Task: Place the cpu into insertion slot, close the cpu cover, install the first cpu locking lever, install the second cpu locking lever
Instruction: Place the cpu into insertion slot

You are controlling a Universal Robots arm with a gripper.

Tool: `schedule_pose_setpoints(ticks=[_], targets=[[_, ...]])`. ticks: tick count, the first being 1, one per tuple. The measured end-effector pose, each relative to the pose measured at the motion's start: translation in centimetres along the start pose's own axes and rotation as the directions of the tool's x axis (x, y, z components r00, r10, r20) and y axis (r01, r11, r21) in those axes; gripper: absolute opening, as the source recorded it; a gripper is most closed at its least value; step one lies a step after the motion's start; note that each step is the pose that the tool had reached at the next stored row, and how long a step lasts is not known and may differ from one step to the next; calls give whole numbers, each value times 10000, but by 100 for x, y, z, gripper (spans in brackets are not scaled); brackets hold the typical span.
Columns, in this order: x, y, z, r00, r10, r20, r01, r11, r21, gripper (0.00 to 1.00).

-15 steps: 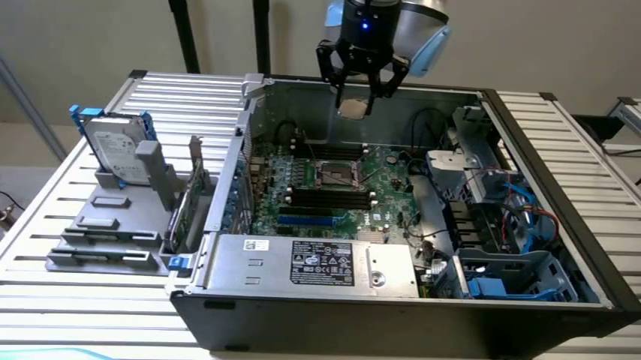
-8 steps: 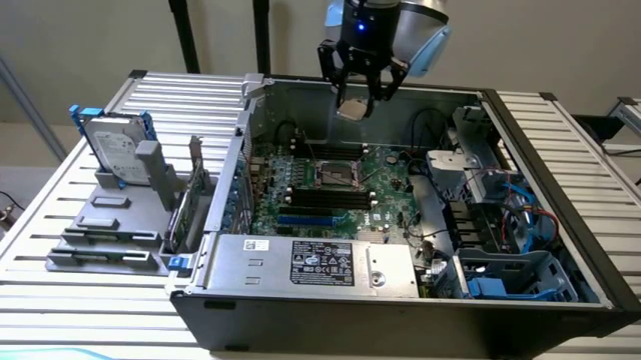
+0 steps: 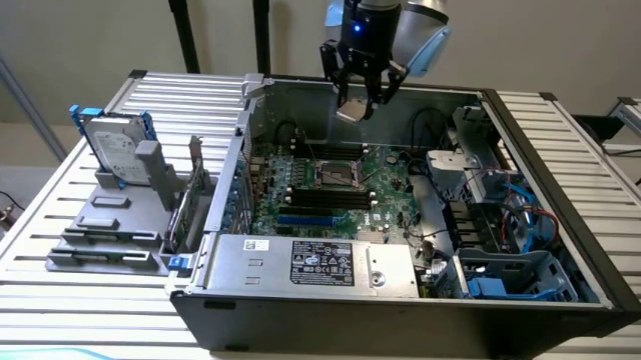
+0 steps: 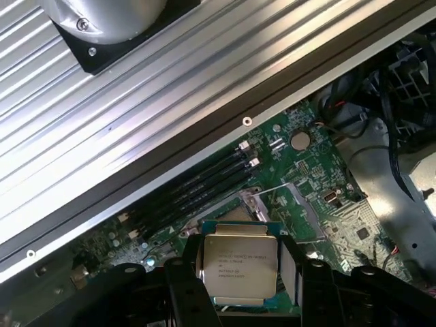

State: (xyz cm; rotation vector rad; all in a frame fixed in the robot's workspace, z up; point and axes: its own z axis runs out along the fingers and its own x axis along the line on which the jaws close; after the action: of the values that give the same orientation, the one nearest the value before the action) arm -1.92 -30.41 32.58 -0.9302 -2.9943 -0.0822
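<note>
Above the open computer case (image 3: 300, 322), in the exterior view, the gripper (image 3: 359, 103) is seen hanging over the far end of the green circuit board (image 3: 386, 187), with the chip (image 3: 355, 112) carried between its fingertips, well clear of everything below. The socket (image 3: 338, 174) lies lower and nearer the camera, just beside the black memory slots (image 3: 326, 199); its dark centre appears unfilled, and how its cover stands cannot be told. In the wrist view the chip (image 4: 238, 264) is shown with its pale metal face towards the camera, clamped at two opposite edges by the fingers (image 4: 290, 269), which are spread no wider than the chip and closed on it. Part of the socket's metal frame (image 4: 248, 201) is glimpsed just past the chip's far edge. The chip is judged light, thin and stiff, with a smooth face that could slip under a loose hold. Its underside and the socket's contacts are likely fragile, so the present hold on the bare edges is judged the right one.
</note>
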Motion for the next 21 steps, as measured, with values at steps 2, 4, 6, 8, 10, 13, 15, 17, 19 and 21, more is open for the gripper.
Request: schedule_pose_setpoints(ticks=[2,4,6,8,10,13,15,17,19,21], targets=[[0,0,6,9993,364,17,-364,9993,-8,55],[0,-1,12,9973,728,35,-728,9973,-16,55],[0,-1,19,9940,1092,52,-1092,9940,-25,55],[-1,-1,25,9895,1444,68,-1443,9895,-35,55],[-1,-1,31,9834,1813,85,-1813,9834,-45,55],[-1,-2,39,9722,2340,108,-2340,9722,-61,55],[-1,-2,45,9631,2689,123,-2688,9632,-73,55],[-1,-3,51,9523,3048,138,-3047,9524,-86,55],[-1,-3,56,9405,3393,153,-3392,9407,-98,55],[-1,-3,62,9278,3728,166,-3727,9279,-112,55]])
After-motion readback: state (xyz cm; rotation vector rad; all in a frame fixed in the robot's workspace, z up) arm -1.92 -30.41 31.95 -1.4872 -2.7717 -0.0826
